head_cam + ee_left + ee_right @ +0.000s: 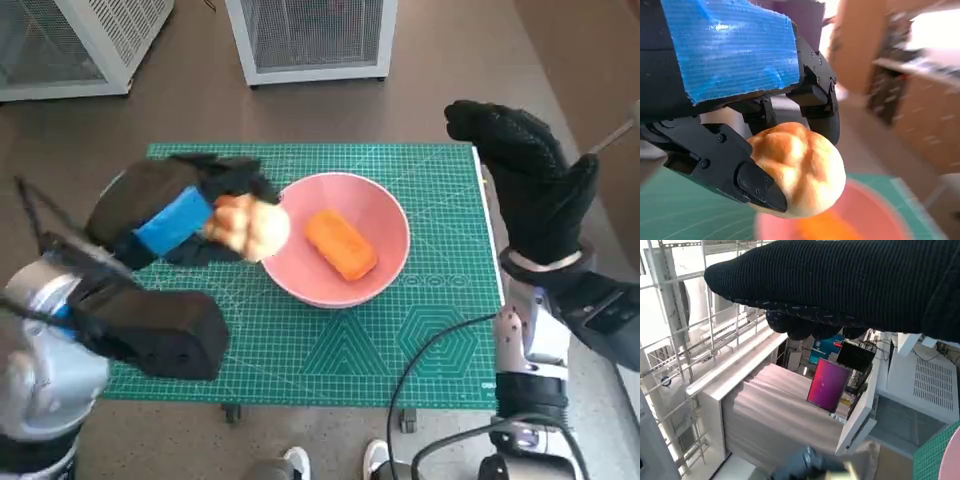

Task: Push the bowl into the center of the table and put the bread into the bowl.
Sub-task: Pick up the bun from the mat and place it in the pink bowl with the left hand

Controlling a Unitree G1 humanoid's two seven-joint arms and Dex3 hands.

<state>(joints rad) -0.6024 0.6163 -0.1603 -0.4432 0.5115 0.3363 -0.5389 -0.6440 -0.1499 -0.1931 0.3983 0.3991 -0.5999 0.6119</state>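
Your left hand (185,215), black with blue tape across its back, grips a round golden bread roll (248,227) between its black fingers (757,185), holding it raised at the left rim of the shallow pink bowl (385,265). That bowl sits near the middle of your green cutting mat (330,350) and already has an orange oblong piece of food (341,243) lying inside it. Your right hand (530,170), in the black knitted glove, holds nothing; it stands raised with fingers extended past the mat's right edge, well apart from the bowl.
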